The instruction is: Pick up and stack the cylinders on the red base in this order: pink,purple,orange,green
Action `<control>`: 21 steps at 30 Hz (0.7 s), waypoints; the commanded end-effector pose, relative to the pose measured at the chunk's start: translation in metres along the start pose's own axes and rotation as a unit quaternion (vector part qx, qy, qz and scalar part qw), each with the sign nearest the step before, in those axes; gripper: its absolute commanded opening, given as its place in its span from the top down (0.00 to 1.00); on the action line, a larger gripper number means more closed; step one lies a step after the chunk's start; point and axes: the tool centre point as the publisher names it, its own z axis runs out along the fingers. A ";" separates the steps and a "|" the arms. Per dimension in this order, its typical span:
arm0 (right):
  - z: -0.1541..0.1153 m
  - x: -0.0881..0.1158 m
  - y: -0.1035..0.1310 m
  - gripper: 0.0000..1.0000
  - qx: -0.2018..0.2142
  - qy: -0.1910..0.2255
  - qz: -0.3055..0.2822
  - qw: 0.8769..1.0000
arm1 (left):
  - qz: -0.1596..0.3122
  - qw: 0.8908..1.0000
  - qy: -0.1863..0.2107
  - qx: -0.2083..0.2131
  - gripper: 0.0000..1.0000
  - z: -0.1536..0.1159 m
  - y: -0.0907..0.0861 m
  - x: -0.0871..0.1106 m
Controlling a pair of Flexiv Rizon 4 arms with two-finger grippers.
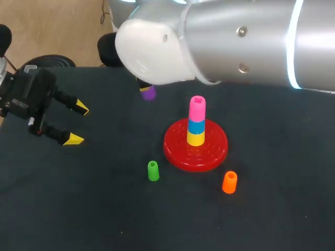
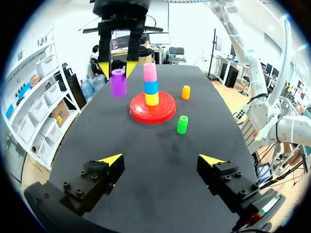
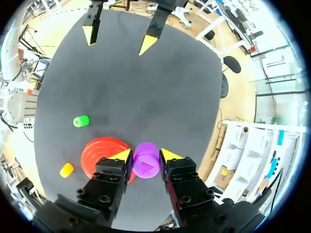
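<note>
The red base (image 1: 212, 152) carries a yellow, a blue and a pink cylinder (image 1: 197, 108) on its peg, pink on top. My right gripper (image 3: 146, 156) is shut on the purple cylinder (image 3: 145, 165), held in the air behind and to the left of the base; in the head view the purple cylinder (image 1: 149, 93) peeks out under my right arm. The green cylinder (image 1: 153, 171) stands in front of the base on the left, the orange cylinder (image 1: 229, 182) on the right. My left gripper (image 1: 77, 124) hangs open at the far left, holding nothing.
The big silver link of my right arm (image 1: 230, 42) covers the back of the black table (image 1: 78, 209). Open tabletop lies between my left gripper (image 2: 160, 162) and the red base (image 2: 152, 108).
</note>
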 end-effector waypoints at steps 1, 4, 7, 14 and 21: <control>-0.023 0.012 0.001 1.00 0.000 -0.012 0.008 1.000 | 0.001 1.000 -0.001 -0.001 0.00 0.001 0.000 0.001; -0.040 0.024 0.002 1.00 0.000 -0.026 0.024 0.999 | 0.001 1.000 -0.001 -0.001 0.00 0.001 0.000 0.001; -0.055 0.034 0.006 1.00 0.005 -0.041 0.042 0.998 | 0.001 1.000 -0.001 -0.001 0.00 0.001 0.000 0.001; -0.080 0.053 0.025 1.00 -0.005 -0.055 0.069 0.996 | 0.001 1.000 -0.001 -0.001 0.00 0.001 0.000 0.001; -0.093 0.065 0.051 1.00 -0.029 -0.034 0.105 0.993 | 0.001 1.000 -0.001 -0.001 0.00 0.001 0.000 0.001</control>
